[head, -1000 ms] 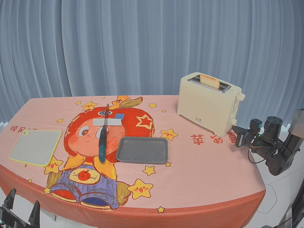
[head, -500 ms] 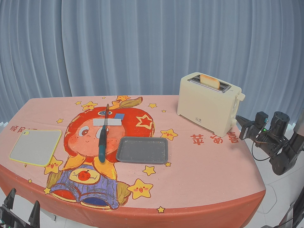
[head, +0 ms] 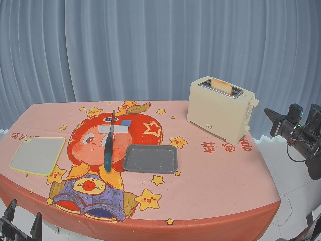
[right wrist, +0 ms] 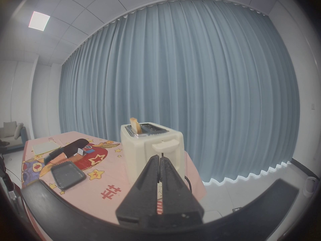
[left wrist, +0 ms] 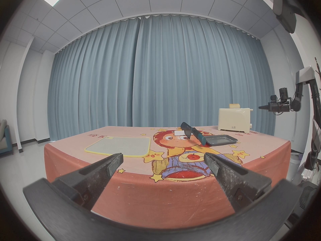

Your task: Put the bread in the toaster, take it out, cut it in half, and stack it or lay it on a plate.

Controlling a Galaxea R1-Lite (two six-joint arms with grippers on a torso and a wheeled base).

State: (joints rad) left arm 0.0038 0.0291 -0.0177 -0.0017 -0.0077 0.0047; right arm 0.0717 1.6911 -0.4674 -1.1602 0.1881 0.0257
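Withdrawn from the toaster [head: 219,112] — right gripper [head: 268,111] pinched closed, empty. Removal step next: open over raised bread [head: 221,85], lift.

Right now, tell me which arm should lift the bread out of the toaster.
Right. The right gripper, shut, hangs beside the toaster's lever end, near the bread standing in the slot. The left gripper, open, sits low off the table's near left corner, far across.

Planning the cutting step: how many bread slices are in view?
1: the bread pokes up from a slot of the toaster, far right on the table. A slice sunk deeper could be hidden.
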